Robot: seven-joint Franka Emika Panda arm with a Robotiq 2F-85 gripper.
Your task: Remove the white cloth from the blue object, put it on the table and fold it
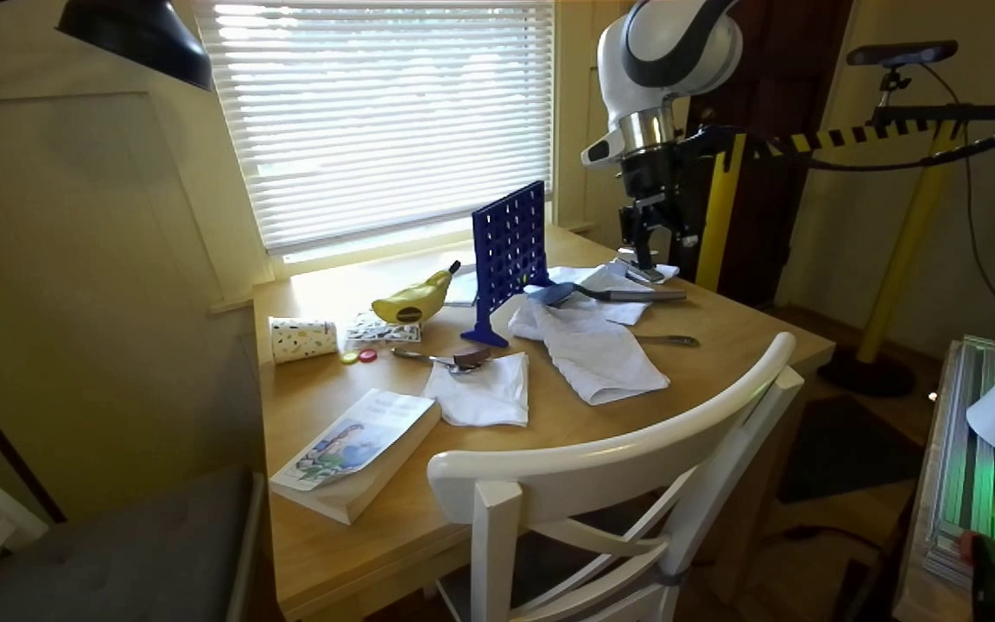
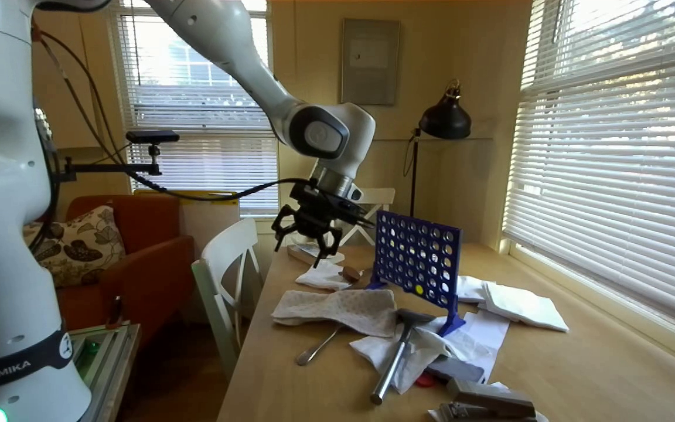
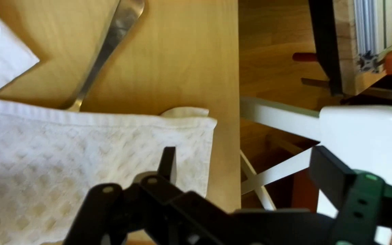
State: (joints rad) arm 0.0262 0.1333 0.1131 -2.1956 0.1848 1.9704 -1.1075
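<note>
My spread, empty gripper (image 2: 298, 255) hangs above the white cloth (image 3: 87, 163) running lengthwise toward the bench edge (image 3: 228, 68) by the chair (image 3: 366, 136).

In an exterior view, the light-brown desk (image 1: 744, 326) carries a book (image 1: 359, 453) at near left, a cup (image 1: 302, 339) beyond, the upright blue rack (image 1: 510, 246) farther right, and right of that the white cloth (image 1: 603, 361), partly over a metal utensil (image 1: 677, 340).
</note>
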